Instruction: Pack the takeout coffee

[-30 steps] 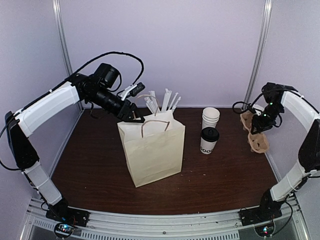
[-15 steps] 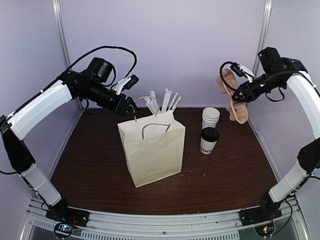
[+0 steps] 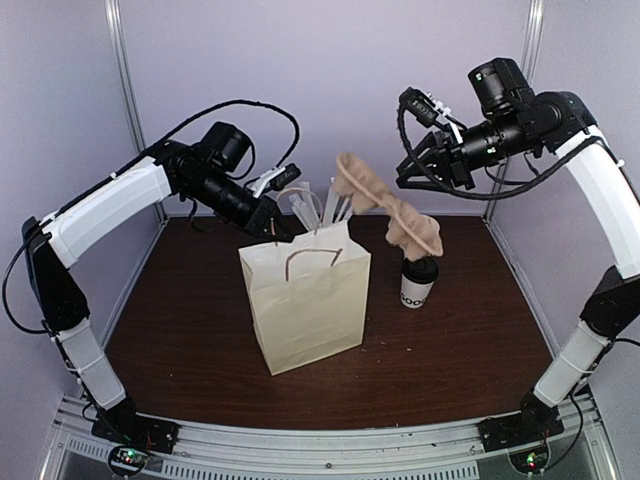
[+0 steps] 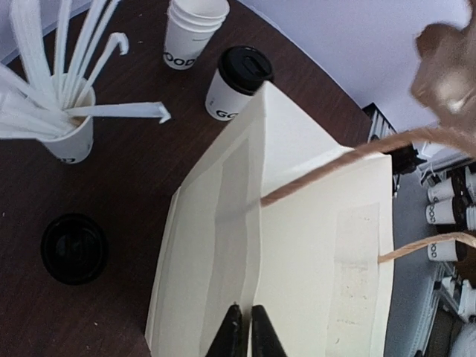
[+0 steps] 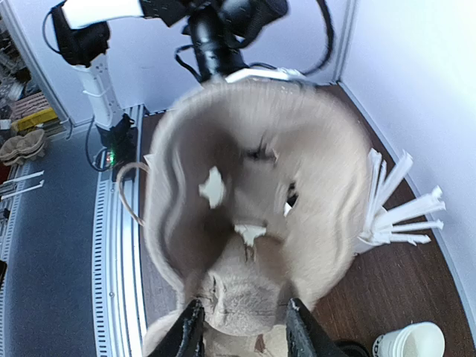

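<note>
Takeout coffee point(image 3: 417, 288) stands upright on the table point(image 3: 180, 340), long axis vertical, black lid up, base down. It is just right of the paper bag point(image 3: 305, 310), with a thin strip of brown wood showing between them. The dark print runs near its base. From my left wrist I read "GO" before the bag's edge cuts the word off. The stack of cups point(image 4: 192, 30) just beyond it shows "GOO" in the same lettering. My left gripper point(image 4: 244, 336) sits at the bag's rear left rim, fingers pressed nearly together with the paper wall pinched between them. My right gripper point(image 5: 245, 332) is clamped on one end of a brown pulp cup carrier point(image 3: 390, 210) and holds it in the air, tilted. The carrier's far end is over the bag's mouth and its near end hangs above the coffee, covering part of the lid in the overhead view. The bag stands upright, twine handles point(image 3: 310, 255) rising from its top. The straw cup point(image 4: 71, 126) is behind the bag, and a loose lid point(image 4: 73, 248) lies flat beside it, well apart from the coffee. Bare tabletop shows in front of the coffee and to its right. The bag crowds its left and the stack its rear.
</note>
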